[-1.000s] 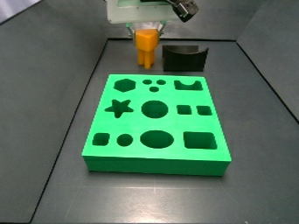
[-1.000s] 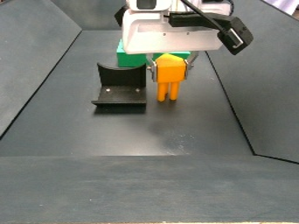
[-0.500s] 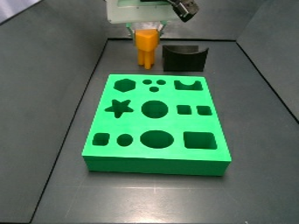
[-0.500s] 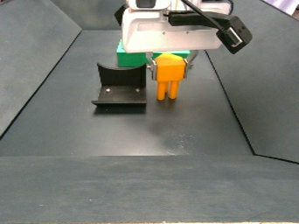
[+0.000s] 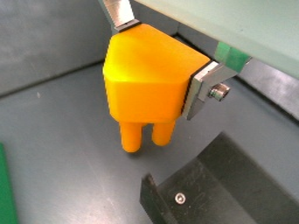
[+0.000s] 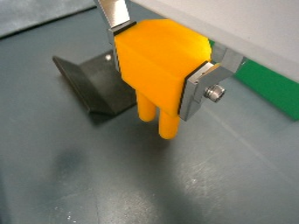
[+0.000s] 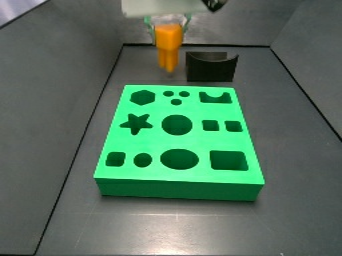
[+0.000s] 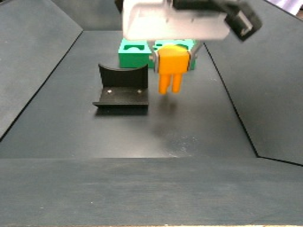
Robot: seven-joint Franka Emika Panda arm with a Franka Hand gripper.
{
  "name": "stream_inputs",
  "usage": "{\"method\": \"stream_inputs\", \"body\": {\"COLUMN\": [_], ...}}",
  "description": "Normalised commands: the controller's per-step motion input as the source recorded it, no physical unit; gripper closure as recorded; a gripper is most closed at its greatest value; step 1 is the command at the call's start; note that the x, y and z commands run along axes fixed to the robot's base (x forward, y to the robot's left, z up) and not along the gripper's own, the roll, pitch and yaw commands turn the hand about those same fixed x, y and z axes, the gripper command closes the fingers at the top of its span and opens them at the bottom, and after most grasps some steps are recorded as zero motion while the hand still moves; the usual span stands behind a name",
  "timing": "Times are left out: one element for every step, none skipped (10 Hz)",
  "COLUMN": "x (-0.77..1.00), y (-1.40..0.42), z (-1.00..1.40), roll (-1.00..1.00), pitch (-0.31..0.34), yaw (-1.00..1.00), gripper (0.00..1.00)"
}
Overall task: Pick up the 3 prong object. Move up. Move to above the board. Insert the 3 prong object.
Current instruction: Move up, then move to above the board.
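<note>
My gripper (image 5: 158, 59) is shut on the 3 prong object (image 5: 146, 80), a bright orange block with round prongs pointing down. The silver fingers (image 6: 197, 86) press its two sides in both wrist views. The object (image 7: 167, 44) hangs clear of the grey floor, its prongs (image 8: 169, 86) in the air, at the far end of the tray beyond the board. The board (image 7: 178, 139) is a flat bright green slab with cutouts; its three small holes (image 7: 175, 97) sit near its far edge. A green strip of it shows in a wrist view (image 6: 271, 86).
A dark fixture (image 7: 211, 66) stands on the floor beside the held object; it also shows in a side view (image 8: 120, 90) and in both wrist views (image 6: 91, 83). Dark sloped tray walls (image 8: 42, 80) rise on either side.
My gripper has risen with the orange object; its prongs have lifted off the floor. The board and fixture have not moved.
</note>
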Motion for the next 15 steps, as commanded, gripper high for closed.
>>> {"method": "stream_inputs", "body": {"x": [-0.03, -0.01, -0.02, -0.02, -0.02, -0.02, -0.02, -0.02, -0.02, -0.01, -0.01, -0.01, -0.01, 0.00, 0.00], "y": [0.00, 0.08, 0.08, 0.07, 0.07, 0.07, 0.06, 0.06, 0.06, 0.05, 0.05, 0.05, 0.05, 0.04, 0.04], "z": [0.37, 1.00, 1.00, 1.00, 1.00, 1.00, 1.00, 1.00, 1.00, 1.00, 1.00, 1.00, 1.00, 1.00, 1.00], "roll": [0.03, 0.15, 0.16, 0.14, 0.13, 0.12, 0.11, 0.11, 0.10, 0.09, 0.08, 0.08, 0.08, 0.07, 0.07], "pitch": [0.057, -0.086, -0.075, -0.050, -0.026, 0.005, 0.025, 0.038, 0.060, 0.078, 0.084, 0.084, 0.083, 0.080, 0.082], "yaw": [-0.02, -0.04, -0.04, -0.03, -0.01, 0.00, 0.01, 0.01, 0.02, 0.02, 0.03, 0.03, 0.02, 0.03, 0.02], "gripper": [1.00, 1.00, 1.00, 1.00, 1.00, 1.00, 1.00, 1.00, 1.00, 1.00, 1.00, 1.00, 1.00, 1.00, 1.00]}}
